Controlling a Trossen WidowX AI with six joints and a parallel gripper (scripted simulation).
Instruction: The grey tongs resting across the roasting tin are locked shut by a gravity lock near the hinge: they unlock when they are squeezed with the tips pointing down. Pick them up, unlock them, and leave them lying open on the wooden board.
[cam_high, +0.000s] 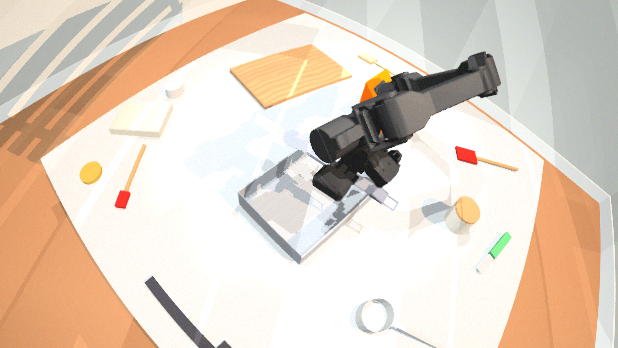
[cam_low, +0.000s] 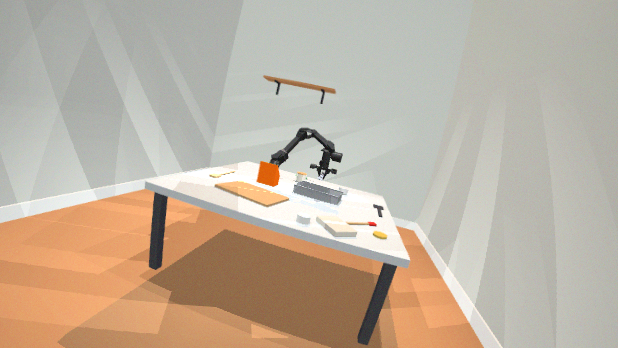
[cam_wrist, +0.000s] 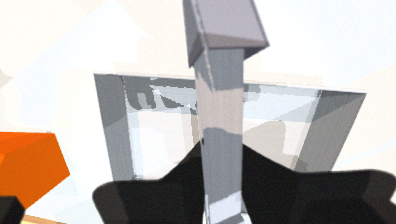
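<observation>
— Which step is it on?

— The pick-up looks done. The gripper (cam_wrist: 222, 200) is clamped narrow on the tongs (cam_wrist: 220, 125), and from the wrist view they stick straight out past the fingers over the tin (cam_wrist: 117, 125). From above, the arm (cam_high: 400, 107) hides most of them; only one end (cam_high: 385, 197) pokes out by the tin's right rim. I can't tell whether they're unlocked.

— What next?

— I'd say tip them so the ends point down, squeeze, then carry them up and left to the board (cam_high: 287, 75) and let go there with the tongs open.

— What else is about, left to right?

— A yellow disc (cam_high: 91, 172), a red-ended stick (cam_high: 131, 177), a pale slab (cam_high: 141, 119), a small white cup (cam_high: 174, 89), a dark strip (cam_high: 172, 310) near the front edge. Then a metal ring (cam_high: 375, 316), a red paddle (cam_high: 467, 155), a cork-topped jar (cam_high: 462, 214), a green marker (cam_high: 495, 251).

— Anything in the way?

— An orange block (cam_high: 375, 86) sits by the arm, right of the board. The path from tin to board looks free otherwise, but a tipped pair of tongs hangs low, so the tin's rim may snag them
</observation>
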